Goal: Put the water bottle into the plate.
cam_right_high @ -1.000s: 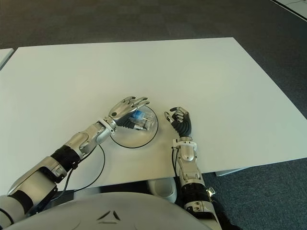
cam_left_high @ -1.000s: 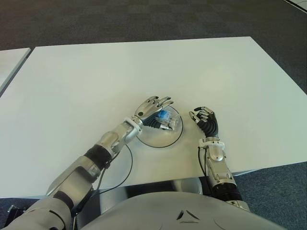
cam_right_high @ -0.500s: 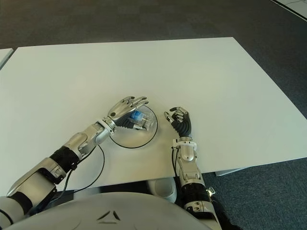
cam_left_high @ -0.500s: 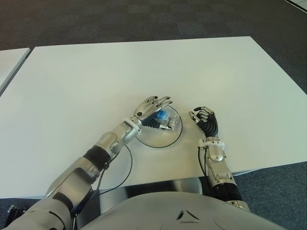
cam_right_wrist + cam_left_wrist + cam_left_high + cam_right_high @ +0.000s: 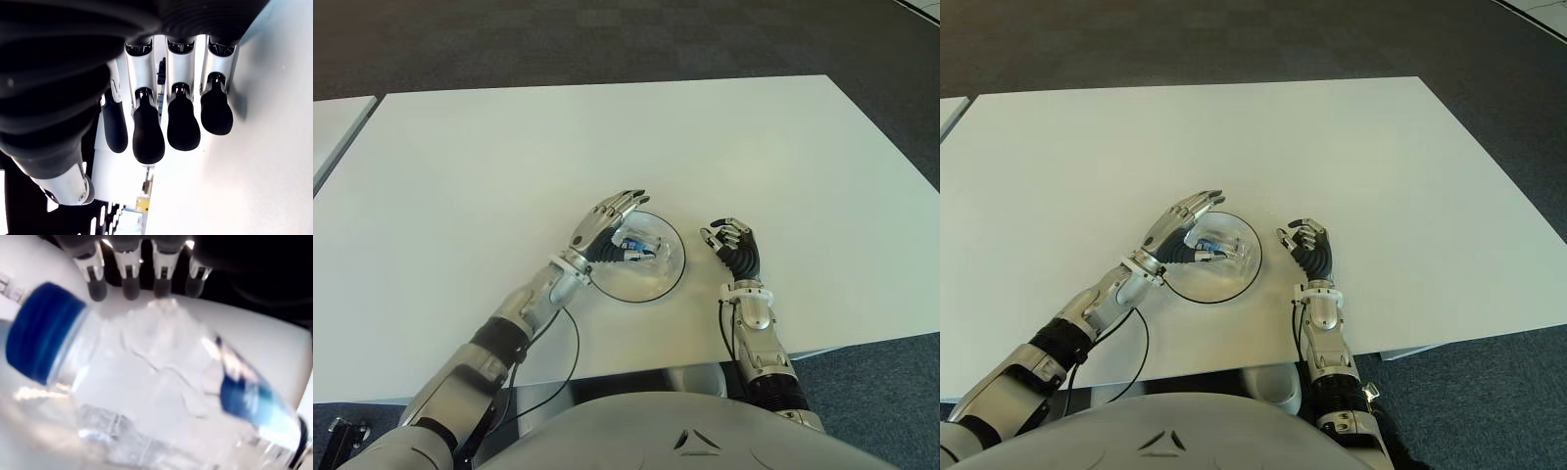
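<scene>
Left hand fingers spread over water bottle (lying in plate); right hand curled, empty.

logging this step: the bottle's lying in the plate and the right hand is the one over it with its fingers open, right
Not quite: the left hand is the one over it, fingers open. The water bottle does lie in the plate. The left eye view shows the right hand curled, empty, on the plate's right.

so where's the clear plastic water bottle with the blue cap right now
The clear plastic water bottle lies on its side in the round clear plate near the table's front edge, with the open left hand at its left side.
</scene>
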`<act>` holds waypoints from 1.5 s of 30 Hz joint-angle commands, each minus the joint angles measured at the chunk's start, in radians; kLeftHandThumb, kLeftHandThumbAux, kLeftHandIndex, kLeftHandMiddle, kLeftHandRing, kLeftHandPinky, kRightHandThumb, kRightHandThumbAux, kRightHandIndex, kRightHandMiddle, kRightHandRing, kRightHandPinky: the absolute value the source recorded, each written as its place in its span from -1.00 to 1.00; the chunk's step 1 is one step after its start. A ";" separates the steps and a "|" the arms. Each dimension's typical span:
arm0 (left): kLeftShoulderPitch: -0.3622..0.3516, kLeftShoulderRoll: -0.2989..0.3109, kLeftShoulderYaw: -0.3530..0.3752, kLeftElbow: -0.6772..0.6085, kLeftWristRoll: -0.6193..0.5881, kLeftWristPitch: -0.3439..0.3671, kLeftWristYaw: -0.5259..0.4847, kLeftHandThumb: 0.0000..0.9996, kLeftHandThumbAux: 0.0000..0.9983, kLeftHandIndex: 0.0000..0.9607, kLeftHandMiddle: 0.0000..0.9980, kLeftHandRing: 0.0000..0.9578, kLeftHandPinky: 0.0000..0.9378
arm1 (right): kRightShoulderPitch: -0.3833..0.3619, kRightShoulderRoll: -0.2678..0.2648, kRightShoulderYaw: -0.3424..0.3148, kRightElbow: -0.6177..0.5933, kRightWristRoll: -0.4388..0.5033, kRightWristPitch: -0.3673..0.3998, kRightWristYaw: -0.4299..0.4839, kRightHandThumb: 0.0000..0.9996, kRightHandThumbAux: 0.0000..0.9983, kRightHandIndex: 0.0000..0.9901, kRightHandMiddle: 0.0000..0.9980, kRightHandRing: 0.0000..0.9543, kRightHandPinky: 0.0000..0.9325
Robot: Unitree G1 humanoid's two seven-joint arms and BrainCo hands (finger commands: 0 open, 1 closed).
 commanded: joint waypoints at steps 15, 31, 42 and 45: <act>0.053 -0.044 0.178 0.089 -0.365 -0.194 -0.221 -0.97 -0.41 -1.00 -1.00 -1.00 -1.00 | 0.009 -0.003 0.007 0.040 -0.009 0.037 0.004 0.40 0.46 -0.12 0.50 0.54 0.53; 0.189 -0.088 0.336 -0.010 -0.564 -0.233 -0.315 -0.99 -0.39 -1.00 -1.00 -1.00 -1.00 | 0.009 -0.001 0.007 0.035 -0.005 0.038 0.007 0.40 0.46 -0.12 0.51 0.55 0.53; 0.235 -0.127 0.399 -0.055 -0.680 -0.127 -0.422 -1.00 -0.37 -1.00 -1.00 -1.00 -1.00 | 0.011 -0.001 0.005 0.033 0.004 0.032 0.015 0.40 0.46 -0.12 0.51 0.55 0.54; 0.244 -0.141 0.412 -0.066 -0.693 -0.107 -0.437 -1.00 -0.34 -1.00 -1.00 -1.00 -1.00 | 0.011 -0.001 0.005 0.034 0.006 0.029 0.017 0.41 0.46 -0.12 0.51 0.55 0.55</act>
